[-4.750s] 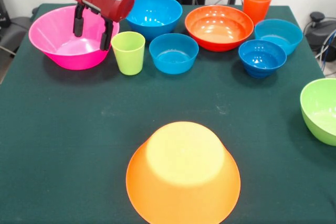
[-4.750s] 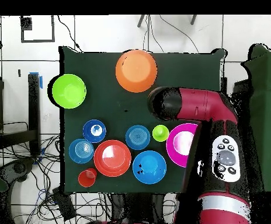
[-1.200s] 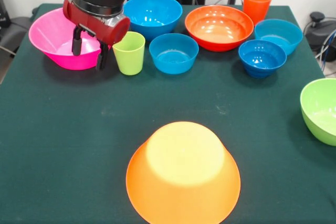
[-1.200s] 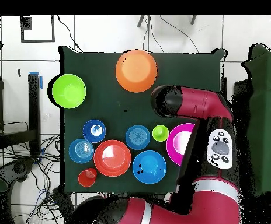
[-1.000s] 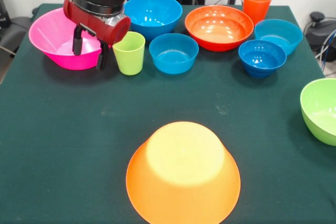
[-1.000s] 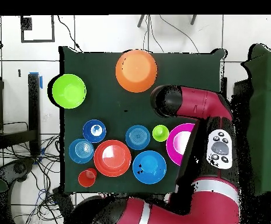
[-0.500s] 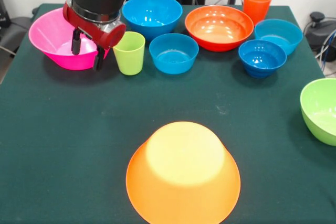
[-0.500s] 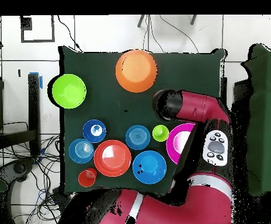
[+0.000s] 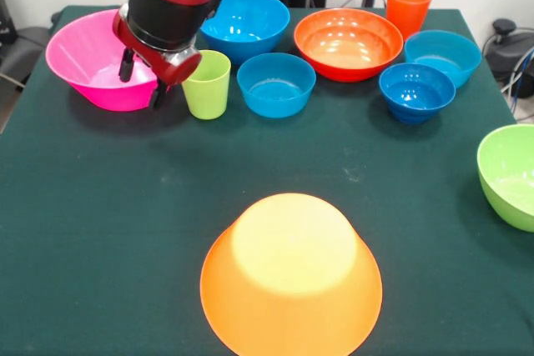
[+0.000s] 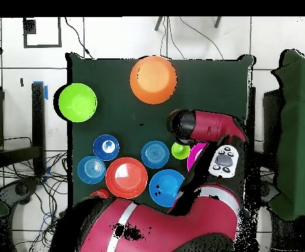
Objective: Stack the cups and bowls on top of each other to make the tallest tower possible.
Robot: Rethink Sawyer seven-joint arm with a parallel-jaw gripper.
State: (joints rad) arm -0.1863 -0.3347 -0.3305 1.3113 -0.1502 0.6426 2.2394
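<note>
- From the front you get the pincer (image 9: pixel 141 81) clearly: its two dark fingers hang apart with a gap between them, straddling the near rim of the pink bowl (image 9: pixel 88 68), one tip inside the bowl and one just outside its wall. You cannot tell from this view whether either tip touches the rim; nothing is clamped.
- From overhead the red arm (image 10: pixel 208 126) covers the pincer completely, and you see only a sliver of the pink bowl (image 10: pixel 196 152) beside the lime-green cup (image 10: pixel 179 150).
- The front view shows the lime-green cup (image 9: pixel 205 82) standing upright just beside the pink bowl, with the orange cup (image 9: pixel 408 6) upright at the far edge of the worktop (image 9: pixel 125 206).
- Overhead, the arm hides part of the orange cup; the front view gives it whole.
- The large light-orange bowl (image 9: pixel 290 277) lies upside down, alone, at the near side of the worktop, well apart from the rest, with nothing on it. Overhead it shows as a plain disc (image 10: pixel 153 79).
- The lime-green bowl (image 9: pixel 511 174) is cut by the front picture's edge; overhead you see it whole (image 10: pixel 77 102).
- The red-orange bowl (image 9: pixel 348 42) and four blue bowls sit in a cluster at the far side.
- No readable writing or brand shows in either view.
</note>
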